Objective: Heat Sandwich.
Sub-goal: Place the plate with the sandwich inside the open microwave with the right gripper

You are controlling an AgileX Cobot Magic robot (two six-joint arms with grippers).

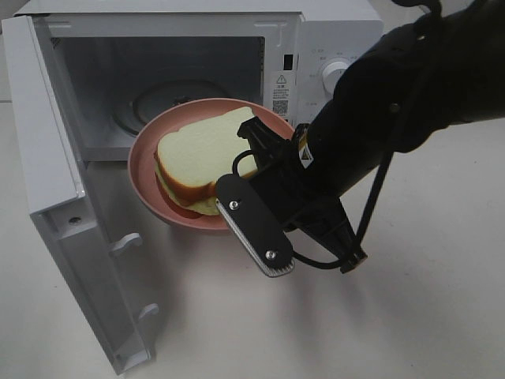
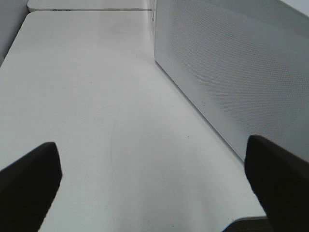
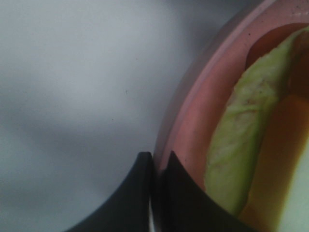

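Pink plate: round, held clear of the white surface at the mouth of the open microwave oven.
Sandwich: lies on the plate and is smaller than it. It has thick white bread with a tan crust, and pale yellow-green filling shows at the edge (the right wrist view sees that filling up close).
Right fingers: black, drawn close together on the plate's near rim, pinching it just beside the sandwich's corner.
Left fingers: spread wide with nothing between them, over the bare surface.
Perforated wall: white, close by the left fingers; probably the oven's outer side, though the wrist view alone does not settle it.
Oven door: swung wide open on the left of the exterior view.
Glass turntable: inside the cavity, behind the plate.
Plate's far rim: cannot tell whether it has crossed the sill.
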